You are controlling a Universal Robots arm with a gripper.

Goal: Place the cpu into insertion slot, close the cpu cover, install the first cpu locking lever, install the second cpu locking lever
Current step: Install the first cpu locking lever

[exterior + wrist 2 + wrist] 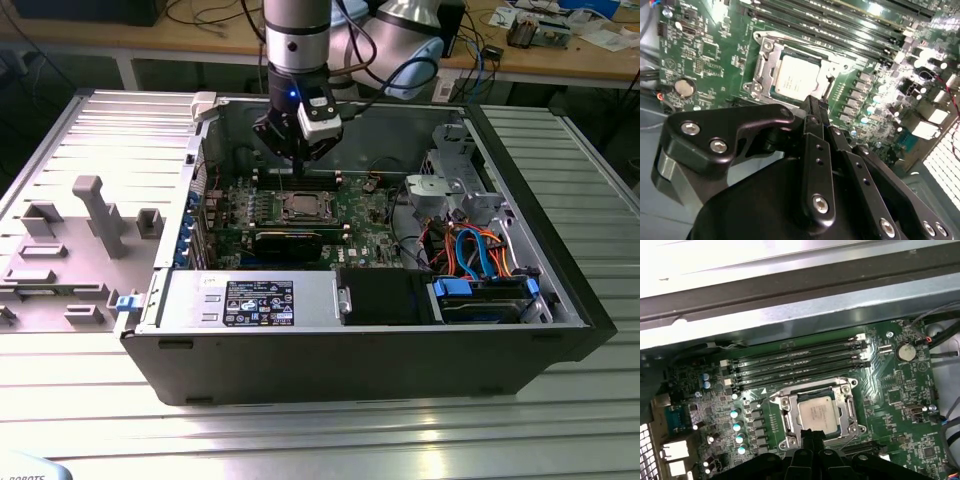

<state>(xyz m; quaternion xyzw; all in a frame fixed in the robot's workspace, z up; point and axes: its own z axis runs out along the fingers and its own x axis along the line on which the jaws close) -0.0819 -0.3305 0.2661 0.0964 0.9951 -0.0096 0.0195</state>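
We see the gripper [815, 104], fingers pressed together, hovering over the cpu [816, 411], seated in the insertion slot [810, 390] under the cpu cover [788, 416]; fingertips [807, 437] hide one cover edge.

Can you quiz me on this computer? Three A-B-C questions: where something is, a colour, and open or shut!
1. Where is the cpu? A on the metal table, B in the insertion slot, C under the cables.
2. What colour is the circuit board? A red, B white, C green.
3. How is the cpu cover? A down flat over the cpu, B standing up open, C taken off.
Answers: B, the cpu sits inside it; C, it looks green in every view; A, it lies flat in both wrist views.
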